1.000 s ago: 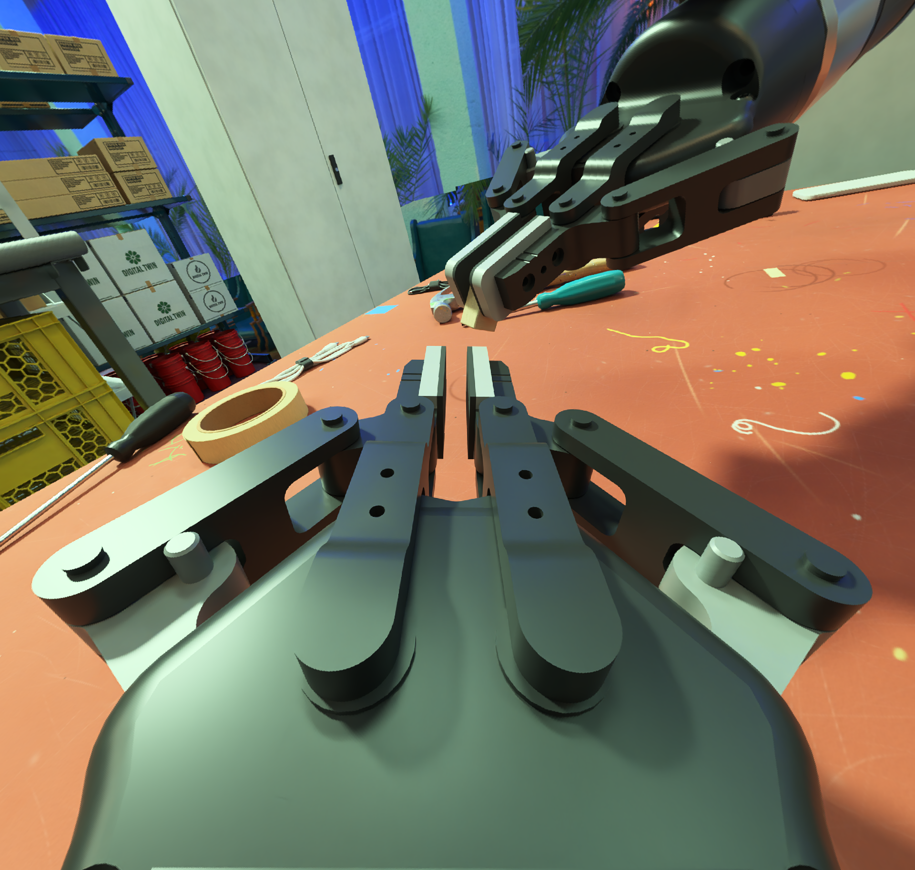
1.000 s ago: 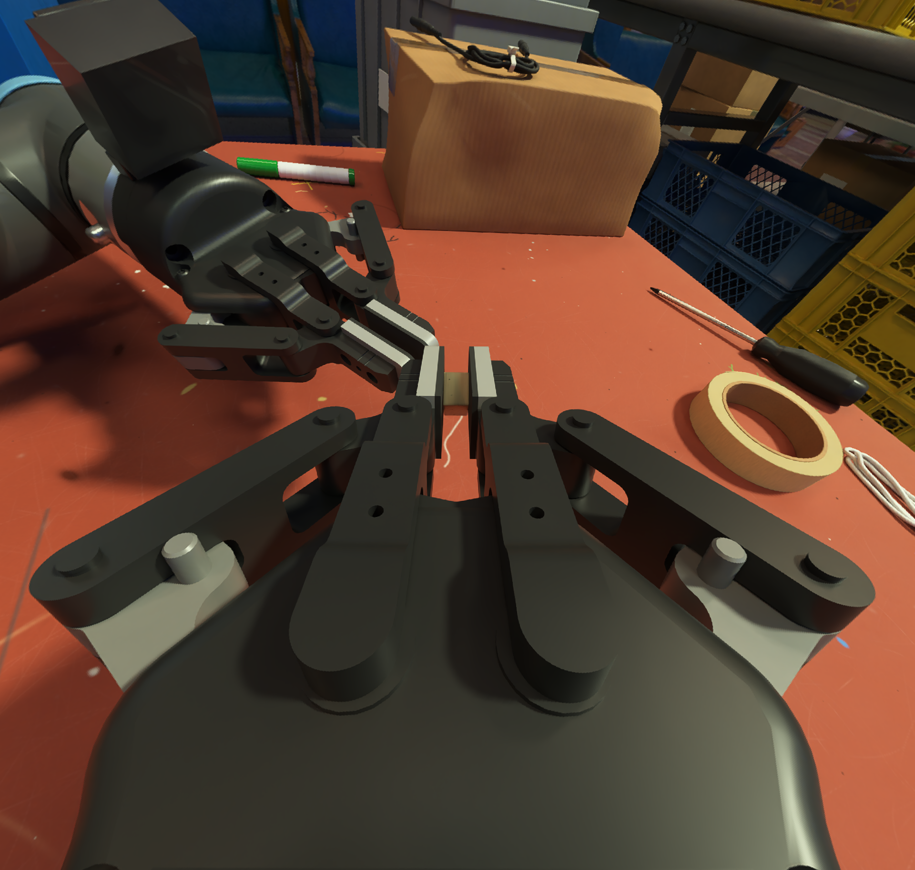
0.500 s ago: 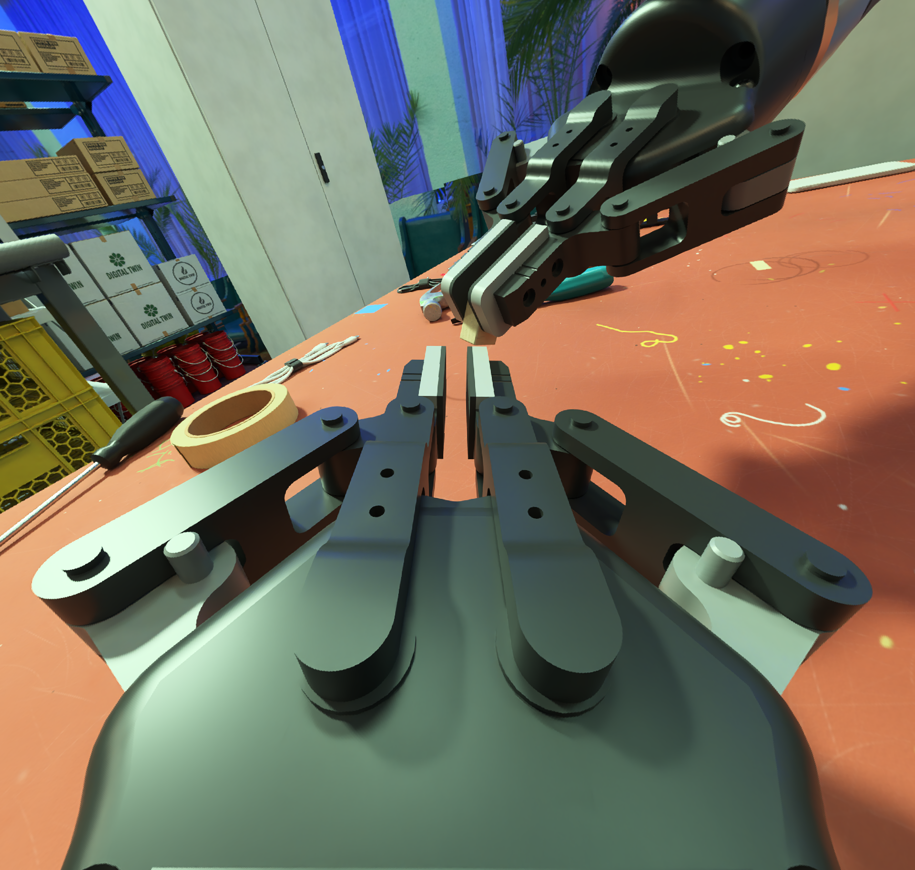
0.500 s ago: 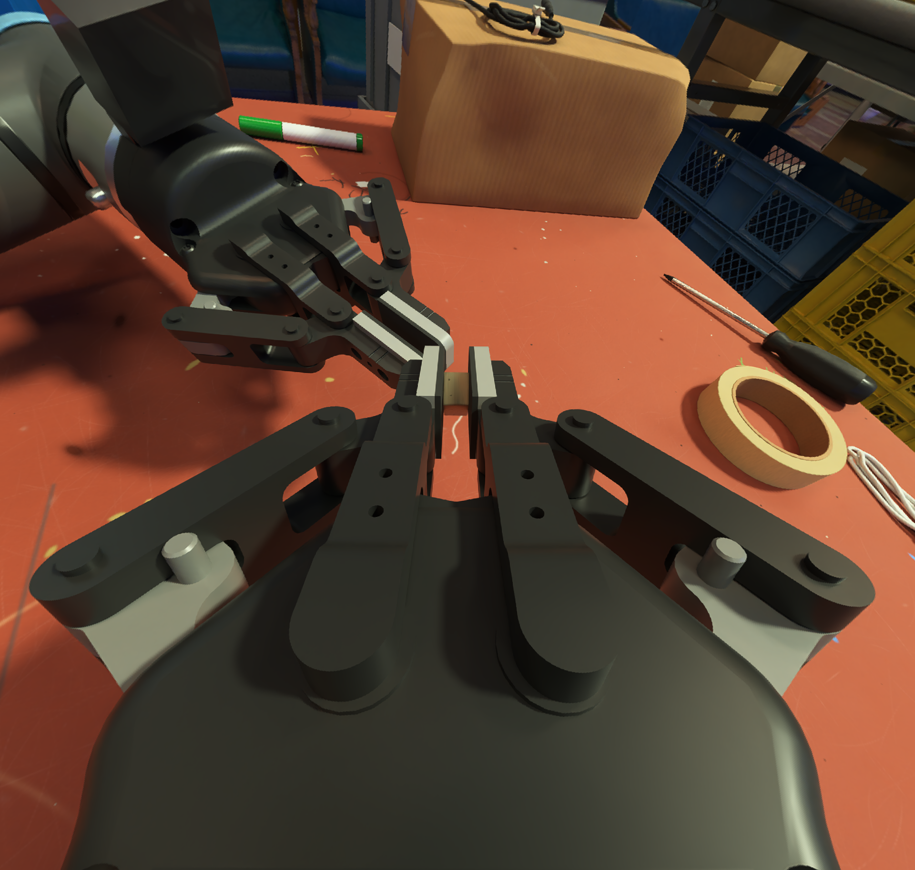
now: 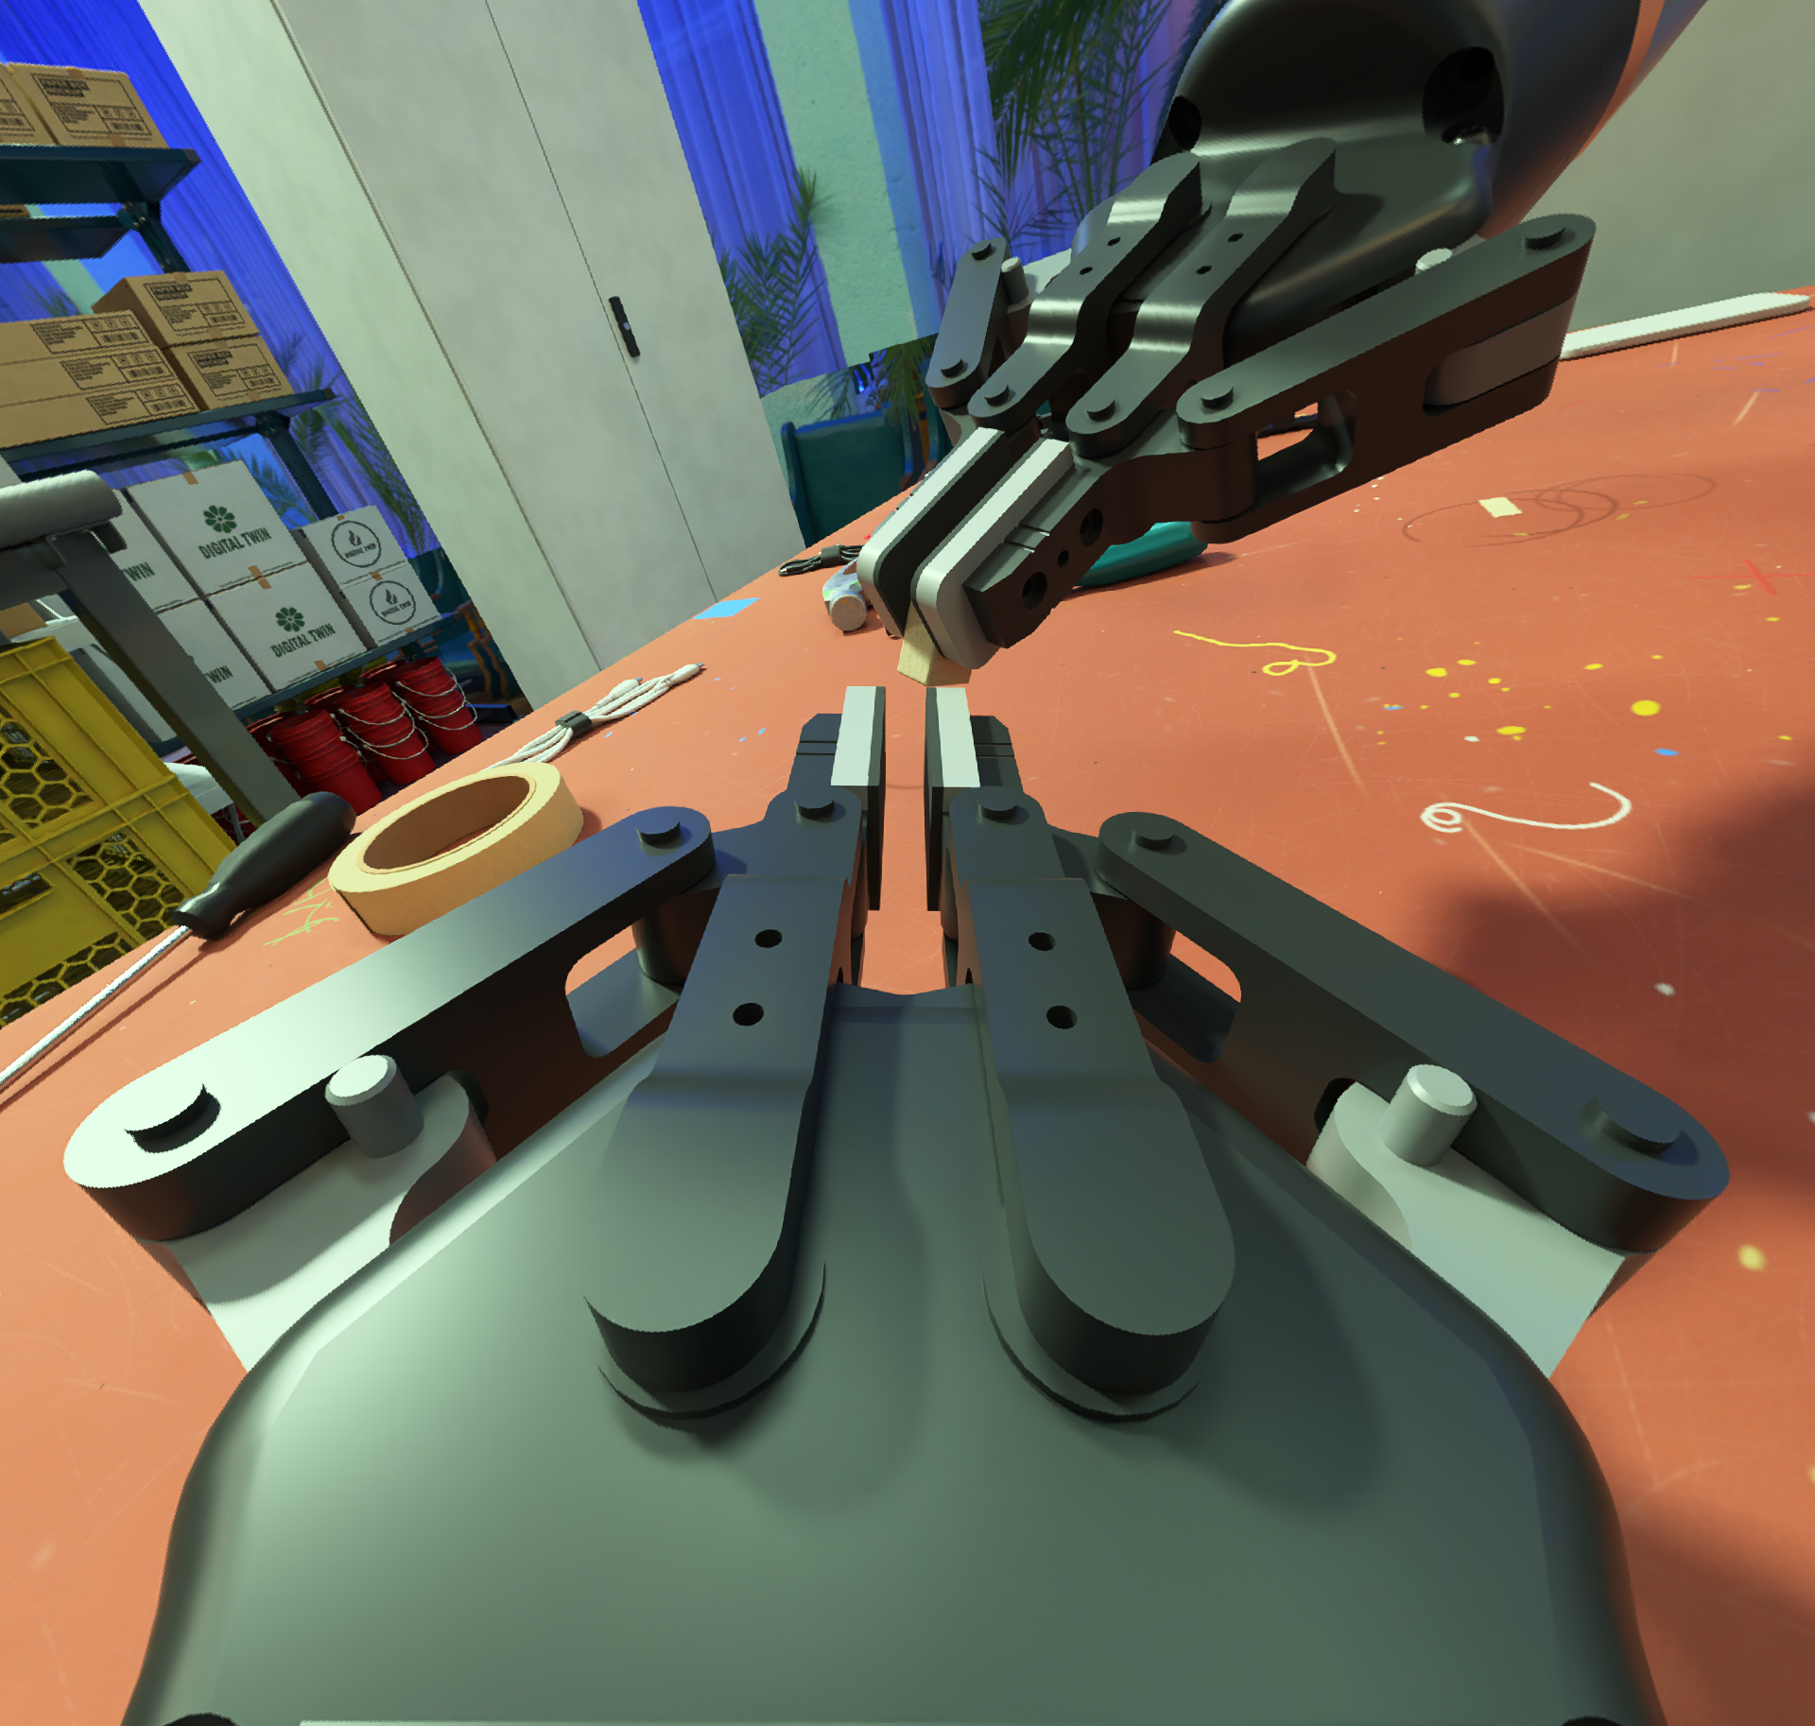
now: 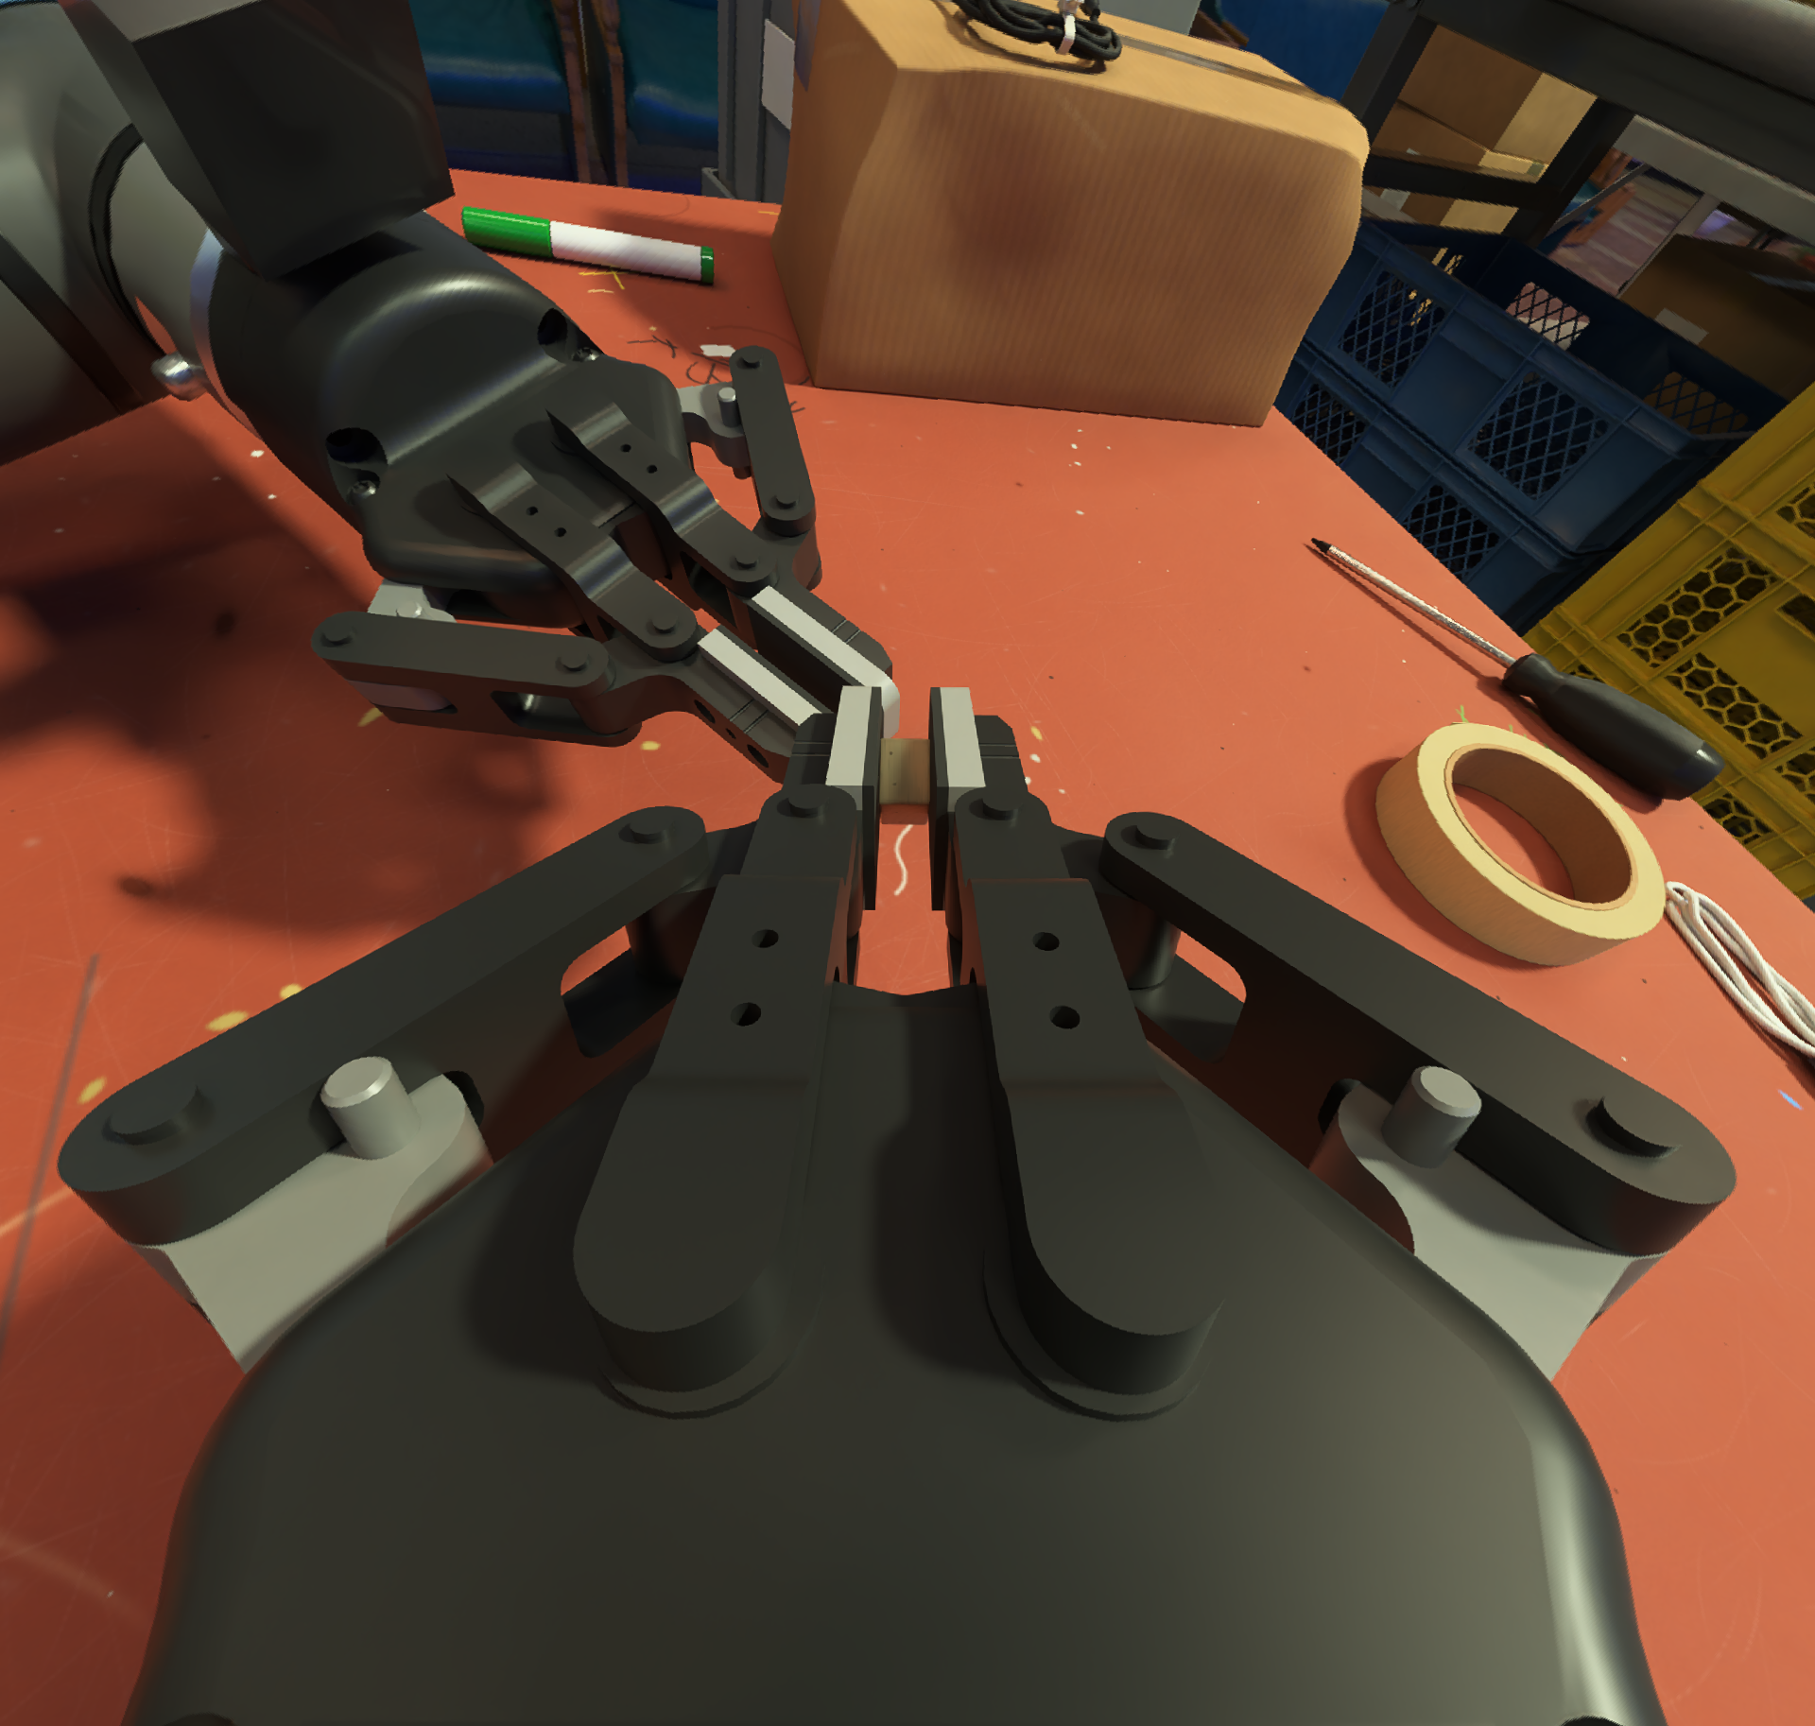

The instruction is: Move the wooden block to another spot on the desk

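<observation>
Across the paint-flecked orange-red desk (image 6: 1129, 549), a brown cardboard box (image 6: 1061, 196) with a coiled black cable (image 6: 1031, 14) on top stands at the 12 o'clock edge in the right wrist view. The right gripper (image 6: 904, 746) is clenched on the small wooden block (image 6: 906, 769), lifted clear of the desk; from the left wrist view the block (image 5: 928, 662) pokes out below that gripper's pads at 12 o'clock. The left gripper (image 5: 904, 736) holds nothing, its jaws drawn close with a narrow gap, tips just beside the block. A roll of masking tape (image 6: 1517, 844) lies at 3 o'clock, a black-handled screwdriver (image 6: 1571, 697) and white cord (image 6: 1748, 972) near it. A green-and-white marker (image 6: 589, 245) rests at 11 o'clock.
</observation>
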`<state>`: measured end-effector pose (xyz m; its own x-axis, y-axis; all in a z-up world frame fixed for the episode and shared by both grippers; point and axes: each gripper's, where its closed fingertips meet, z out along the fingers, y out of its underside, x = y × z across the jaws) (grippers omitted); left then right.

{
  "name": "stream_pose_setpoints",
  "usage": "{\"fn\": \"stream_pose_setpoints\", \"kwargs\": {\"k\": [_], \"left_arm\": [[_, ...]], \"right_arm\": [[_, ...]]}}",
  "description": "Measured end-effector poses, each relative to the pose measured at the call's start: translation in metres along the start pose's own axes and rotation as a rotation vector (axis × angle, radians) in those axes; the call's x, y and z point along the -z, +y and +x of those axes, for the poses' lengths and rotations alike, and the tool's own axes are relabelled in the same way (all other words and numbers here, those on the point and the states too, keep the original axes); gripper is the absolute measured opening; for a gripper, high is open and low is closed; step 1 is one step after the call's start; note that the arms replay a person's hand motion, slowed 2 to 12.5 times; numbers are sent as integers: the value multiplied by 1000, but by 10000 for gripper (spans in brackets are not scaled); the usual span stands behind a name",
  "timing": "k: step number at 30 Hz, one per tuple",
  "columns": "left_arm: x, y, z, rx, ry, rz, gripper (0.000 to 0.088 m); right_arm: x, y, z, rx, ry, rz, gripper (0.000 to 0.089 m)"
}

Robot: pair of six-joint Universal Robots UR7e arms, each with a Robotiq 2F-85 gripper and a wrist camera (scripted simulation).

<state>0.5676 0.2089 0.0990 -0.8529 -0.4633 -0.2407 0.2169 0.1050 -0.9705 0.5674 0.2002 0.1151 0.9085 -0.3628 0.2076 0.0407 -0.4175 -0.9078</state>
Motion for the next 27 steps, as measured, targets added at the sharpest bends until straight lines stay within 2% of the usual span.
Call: {"fn": "stream_pose_setpoints", "kwargs": {"k": [27], "left_arm": [[-1,2,2,-7,8,-14,72]], "right_arm": [[0,4,-3,22,-4,-29,86]]}}
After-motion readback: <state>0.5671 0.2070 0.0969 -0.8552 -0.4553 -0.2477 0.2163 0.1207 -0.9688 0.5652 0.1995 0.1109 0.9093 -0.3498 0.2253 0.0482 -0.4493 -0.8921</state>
